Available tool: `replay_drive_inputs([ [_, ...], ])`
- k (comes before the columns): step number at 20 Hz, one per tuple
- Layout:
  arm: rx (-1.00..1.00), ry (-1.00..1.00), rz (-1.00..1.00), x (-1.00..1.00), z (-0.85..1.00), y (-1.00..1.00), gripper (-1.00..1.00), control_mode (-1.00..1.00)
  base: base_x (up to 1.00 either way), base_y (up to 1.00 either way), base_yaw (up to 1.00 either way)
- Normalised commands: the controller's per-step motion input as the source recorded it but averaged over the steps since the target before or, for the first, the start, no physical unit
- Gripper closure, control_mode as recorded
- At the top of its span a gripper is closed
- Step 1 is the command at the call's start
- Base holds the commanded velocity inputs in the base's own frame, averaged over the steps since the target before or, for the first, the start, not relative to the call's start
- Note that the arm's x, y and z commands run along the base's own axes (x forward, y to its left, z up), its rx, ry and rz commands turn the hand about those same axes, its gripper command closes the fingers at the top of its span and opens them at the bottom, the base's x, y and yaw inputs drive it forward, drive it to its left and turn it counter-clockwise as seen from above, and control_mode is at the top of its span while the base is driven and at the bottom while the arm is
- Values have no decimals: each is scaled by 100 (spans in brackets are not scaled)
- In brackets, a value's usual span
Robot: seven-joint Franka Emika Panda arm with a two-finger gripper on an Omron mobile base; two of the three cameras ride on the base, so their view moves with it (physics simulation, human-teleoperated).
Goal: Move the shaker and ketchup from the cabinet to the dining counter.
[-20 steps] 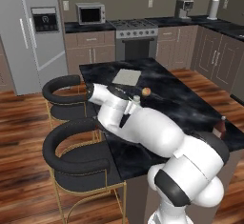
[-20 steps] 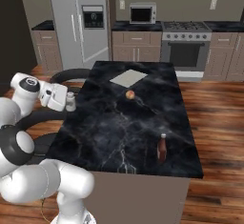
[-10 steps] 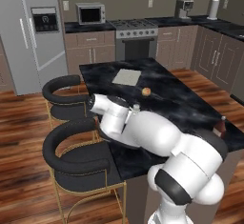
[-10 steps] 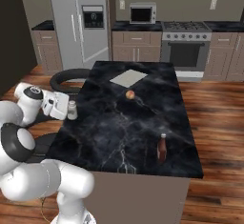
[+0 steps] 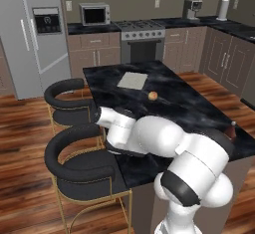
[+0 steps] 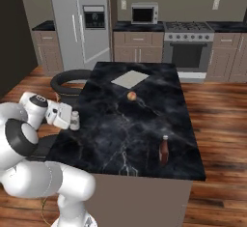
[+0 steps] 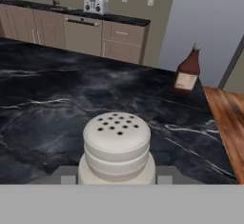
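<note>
On the dining counter (image 5: pixel 189 108), left base view: a pale flat square (image 5: pixel 132 80) and a small orange ball (image 5: pixel 153 95) lie mid-slab, two black stools (image 5: pixel 79 158) stand alongside, and my white arm bends low over the near left edge. At that same edge, right base view: my gripper (image 6: pixel 72 122) is clamped on the shaker (image 6: pixel 75 121), upright, just above or on the marble, I cannot tell which, while the ketchup (image 6: pixel 164 149) stands well apart near the opposite edge. Hand view: the shaker's perforated cap (image 7: pixel 116 135) sits close between my fingers, the ketchup beyond on the marble.
</note>
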Motion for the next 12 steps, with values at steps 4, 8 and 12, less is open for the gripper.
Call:
replay_drive_inputs([
  [4, 0, 8, 0, 0, -29, 0, 100, -100, 0, 0, 0],
  [8, 0, 2, 0, 0, -28, 0, 100, -100, 0, 0, 0],
  [12, 0, 3, 0, 0, -30, 0, 100, -100, 0, 0, 0],
])
